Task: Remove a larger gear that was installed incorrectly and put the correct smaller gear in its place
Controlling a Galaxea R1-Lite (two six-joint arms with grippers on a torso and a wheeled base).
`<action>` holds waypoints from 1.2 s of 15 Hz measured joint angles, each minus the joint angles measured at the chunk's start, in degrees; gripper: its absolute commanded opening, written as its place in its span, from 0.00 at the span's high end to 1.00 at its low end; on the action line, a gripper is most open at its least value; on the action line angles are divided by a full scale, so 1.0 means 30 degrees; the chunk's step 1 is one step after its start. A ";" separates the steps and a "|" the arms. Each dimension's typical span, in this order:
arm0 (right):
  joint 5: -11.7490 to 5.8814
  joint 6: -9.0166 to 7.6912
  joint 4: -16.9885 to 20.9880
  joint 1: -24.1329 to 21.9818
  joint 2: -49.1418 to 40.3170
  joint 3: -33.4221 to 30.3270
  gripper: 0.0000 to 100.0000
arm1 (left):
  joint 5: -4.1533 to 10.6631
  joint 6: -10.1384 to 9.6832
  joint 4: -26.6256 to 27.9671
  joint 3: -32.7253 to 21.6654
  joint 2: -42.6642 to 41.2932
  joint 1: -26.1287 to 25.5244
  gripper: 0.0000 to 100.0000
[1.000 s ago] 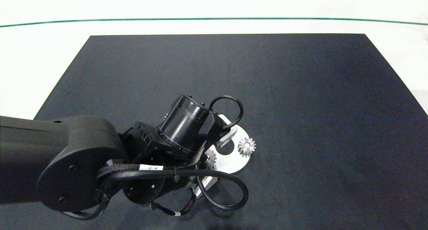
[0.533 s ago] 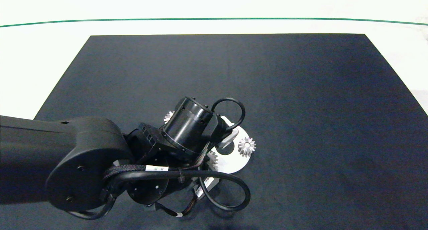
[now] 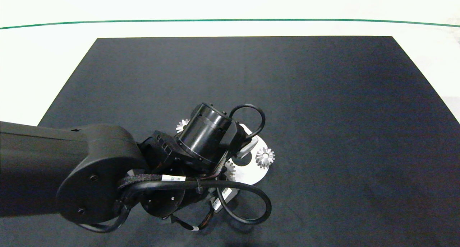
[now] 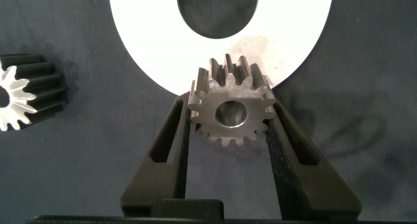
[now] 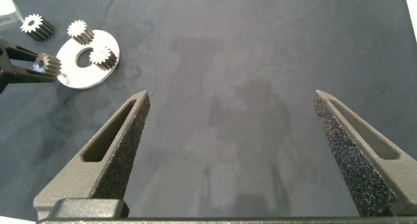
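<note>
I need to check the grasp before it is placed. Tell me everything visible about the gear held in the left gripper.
The smaller gear is silver metal with short, blunt, straight teeth and a round centre bore. It sits clamped between the left gripper's two dark fingers, which press on opposite sides of its teeth. Its bore faces the wrist camera. It is at the edge of the white ring plate; contact with the plate cannot be told.

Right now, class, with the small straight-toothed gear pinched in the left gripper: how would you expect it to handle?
The smaller gear looks like solid metal, so probably rigid and heavy for its size. The left gripper clamps it across narrow tooth tips, so it might twist or slip. Released on edge over the white ring plate, it could roll.
</note>
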 measured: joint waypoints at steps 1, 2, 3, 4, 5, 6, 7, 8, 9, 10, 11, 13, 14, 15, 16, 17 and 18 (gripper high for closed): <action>-0.0008 0.0000 -0.0016 0.0008 0.0000 0.0000 0.00 | 0.0008 0.0000 -0.0008 0.0000 0.0057 0.0000 0.87; 0.0000 0.0000 -0.0016 0.0008 0.0000 0.0000 0.00 | 0.0016 -0.0028 -0.0028 0.0000 0.0138 -0.0008 0.87; 0.0000 0.0008 -0.0008 0.0008 0.0000 0.0016 0.00 | 0.0016 -0.0065 -0.0045 -0.0020 0.0183 -0.0012 0.87; 0.0000 0.0000 0.0000 0.0016 0.0000 0.0024 0.00 | 0.0016 -0.0077 -0.0045 -0.0069 0.0232 -0.0028 0.87; 0.0000 0.0008 -0.0008 0.0024 0.0000 0.0024 0.00 | 0.0016 -0.0077 -0.0037 -0.0138 0.0293 -0.0028 0.87; 0.0000 0.0008 0.0000 0.0033 0.0000 0.0033 0.00 | 0.0000 -0.0077 -0.0024 -0.0232 0.0325 -0.0028 0.87; 0.0000 0.0012 -0.0008 0.0037 0.0000 0.0033 0.00 | -0.0004 -0.0077 -0.0008 -0.0349 0.0394 -0.0028 0.87; 0.0000 0.0020 0.0000 0.0037 0.0000 0.0033 0.00 | -0.0004 -0.0077 -0.0016 -0.0398 0.0431 -0.0028 0.87; 0.0000 0.0020 0.0000 0.0037 0.0000 0.0033 0.00 | -0.0004 -0.0077 -0.0016 -0.0423 0.0459 -0.0037 0.87; 0.0000 0.0028 -0.0008 0.0037 0.0000 0.0033 0.00 | 0.0008 -0.0093 -0.0024 -0.0427 0.0496 -0.0045 0.87; 0.0000 0.0028 0.0000 0.0037 0.0000 0.0033 0.00 | 0.0008 -0.0110 -0.0016 -0.0427 0.0508 -0.0049 0.87; 0.0000 0.0020 0.0008 0.0037 0.0000 0.0033 0.00 | 0.0000 -0.0093 -0.0028 -0.0398 0.0516 -0.0049 0.00; 0.0000 0.0028 0.0000 0.0037 0.0000 0.0033 0.00 | 0.0000 -0.0093 -0.0037 -0.0378 0.0516 -0.0045 0.00; 0.0000 0.0020 -0.0008 0.0037 0.0000 0.0033 0.00 | 0.0000 -0.0102 -0.0024 -0.0378 0.0516 -0.0037 0.00; 0.0000 0.0020 -0.0008 0.0037 0.0000 0.0033 0.00 | 0.0000 -0.0110 -0.0016 -0.0370 0.0516 -0.0037 0.00; 0.0000 0.0028 0.0000 0.0037 0.0000 0.0033 0.00 | 0.0000 -0.0102 0.0012 -0.0349 0.0516 -0.0028 0.00; 0.0000 0.0028 0.0000 0.0037 0.0000 0.0033 0.00 | -0.0012 -0.0110 0.0065 -0.0313 0.0516 -0.0020 0.00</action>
